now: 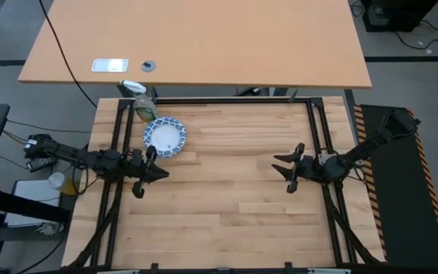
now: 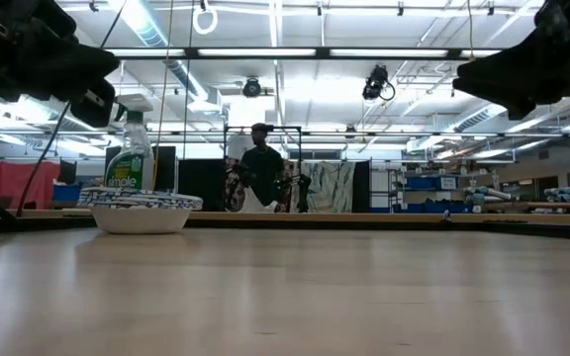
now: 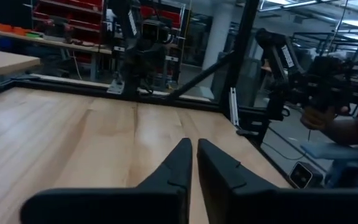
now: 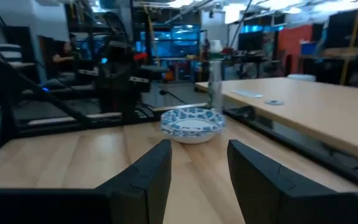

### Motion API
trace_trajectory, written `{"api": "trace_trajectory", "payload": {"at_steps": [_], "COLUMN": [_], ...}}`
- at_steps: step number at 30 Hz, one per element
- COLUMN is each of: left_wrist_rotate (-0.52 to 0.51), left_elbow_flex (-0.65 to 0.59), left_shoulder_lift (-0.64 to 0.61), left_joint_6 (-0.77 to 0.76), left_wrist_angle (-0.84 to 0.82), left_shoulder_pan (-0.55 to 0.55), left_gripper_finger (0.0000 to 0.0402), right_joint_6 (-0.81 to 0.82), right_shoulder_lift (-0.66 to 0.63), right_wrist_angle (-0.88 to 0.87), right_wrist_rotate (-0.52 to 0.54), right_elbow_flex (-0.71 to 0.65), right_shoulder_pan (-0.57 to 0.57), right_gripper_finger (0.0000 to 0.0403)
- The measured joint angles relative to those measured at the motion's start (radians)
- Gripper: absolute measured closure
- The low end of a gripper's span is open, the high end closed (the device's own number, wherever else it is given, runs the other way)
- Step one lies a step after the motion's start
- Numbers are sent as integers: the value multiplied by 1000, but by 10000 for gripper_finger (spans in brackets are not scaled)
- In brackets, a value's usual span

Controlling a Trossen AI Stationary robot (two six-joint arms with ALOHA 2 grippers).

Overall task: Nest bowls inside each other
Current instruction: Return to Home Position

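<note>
- Bowls [image 1: 164, 138], high view: nested in one stack near the far left corner of the table [image 1: 226, 213], just beside a bottle [image 1: 143, 103]. The left gripper [image 1: 163, 173] hangs close to the stack and clear of it. The right gripper [image 1: 282, 172] hangs well apart, on the right side. A white card [image 1: 109, 65] lies on the desk [image 1: 280, 46] beyond; its print cannot be read.
- Low view: the stack [image 2: 141, 210] rests flat on the table, rims layered closely. The bottle [image 2: 130, 158] stands behind it, and the word "simple" reads on its green label – no other writing is legible. A person [image 2: 261, 168] shows far back in the room.
- Left wrist view: the fingers [image 3: 173, 177] are drawn together with only a slit between them, holding nothing. The bowls are out of this view.
- Right wrist view: the fingers [image 4: 151, 171] stand part open and empty, and the stack [image 4: 192, 123] sits ahead of them.
- Handling, as a judgement: the bowls look light, stiff and thin-walled, with a smooth surface likely to slip. Material cannot be told, so treat them as breakable.
- Grip point, as a judgement: the scalloped rim, one finger inside and one outside – the low wall offers little else.
</note>
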Motion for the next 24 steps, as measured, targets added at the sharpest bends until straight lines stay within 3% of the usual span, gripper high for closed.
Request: {"api": "trace_trajectory", "payload": {"at_steps": [6, 9, 14, 24], "left_wrist_rotate": [0, 0, -9, -63], "left_elbow_flex": [0, 0, 0, 0], "left_shoulder_lift": [-36, -67, -99, -98], "left_joint_6": [20, 23, 22, 54], "left_wrist_angle": [-10, -18, -7, 55], "left_shoulder_pan": [0, 0, 1, 1], "left_gripper_finger": [397, 398, 395, 395], "right_joint_6": [-186, -243, -166, -43], "right_shoulder_lift": [-82, -158, -244, -268], "right_wrist_angle": [13, -5, -144, -206], "right_wrist_rotate": [249, 258, 90, -380], "right_elbow_flex": [0, 0, 0, 0], "right_shoulder_pan": [134, 180, 119, -241], "right_gripper_finger": [238, 241, 254, 267]}}
